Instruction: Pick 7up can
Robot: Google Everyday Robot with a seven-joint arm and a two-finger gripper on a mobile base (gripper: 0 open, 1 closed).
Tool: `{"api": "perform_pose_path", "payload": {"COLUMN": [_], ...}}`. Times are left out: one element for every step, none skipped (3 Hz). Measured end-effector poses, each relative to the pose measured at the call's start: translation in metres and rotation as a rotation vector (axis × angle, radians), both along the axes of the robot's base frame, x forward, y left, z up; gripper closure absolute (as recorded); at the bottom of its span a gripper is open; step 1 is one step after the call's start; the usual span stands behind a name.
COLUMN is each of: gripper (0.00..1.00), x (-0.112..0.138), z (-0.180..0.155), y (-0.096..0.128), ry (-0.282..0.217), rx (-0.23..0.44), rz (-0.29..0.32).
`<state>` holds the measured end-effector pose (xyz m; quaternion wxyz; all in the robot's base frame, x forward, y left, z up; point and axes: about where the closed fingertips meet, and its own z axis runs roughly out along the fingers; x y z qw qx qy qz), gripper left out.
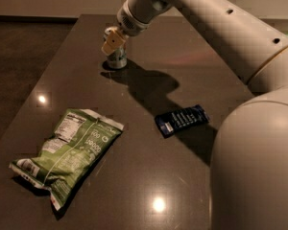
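Observation:
The 7up can (118, 60) stands upright on the dark table (134, 176) at its far side, pale green-white, with its top mostly hidden by my gripper. My gripper (113, 41) is at the end of the white arm and sits right on top of the can, against its upper part. The can's base rests on the table.
A large green crinkled snack bag (69, 155) lies at the front left. A small dark blue packet (182, 120) lies at the middle right. My white arm and body (249, 143) fill the right side. The table's left edge (33, 95) borders a dark floor.

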<state>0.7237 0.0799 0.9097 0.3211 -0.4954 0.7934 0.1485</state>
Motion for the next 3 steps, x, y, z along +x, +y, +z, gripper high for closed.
{"api": "perform_pose_path", "payload": {"gripper": [0.61, 0.83, 1.00], "x": [0.001, 0.000, -0.019], "z": [0.004, 0.009, 0.044], "y": [-0.001, -0.003, -0.013], "ry": [-0.001, -0.003, -0.024], "rx": [0.005, 0.009, 0.020], "rz": [0.006, 0.015, 0.083]}}
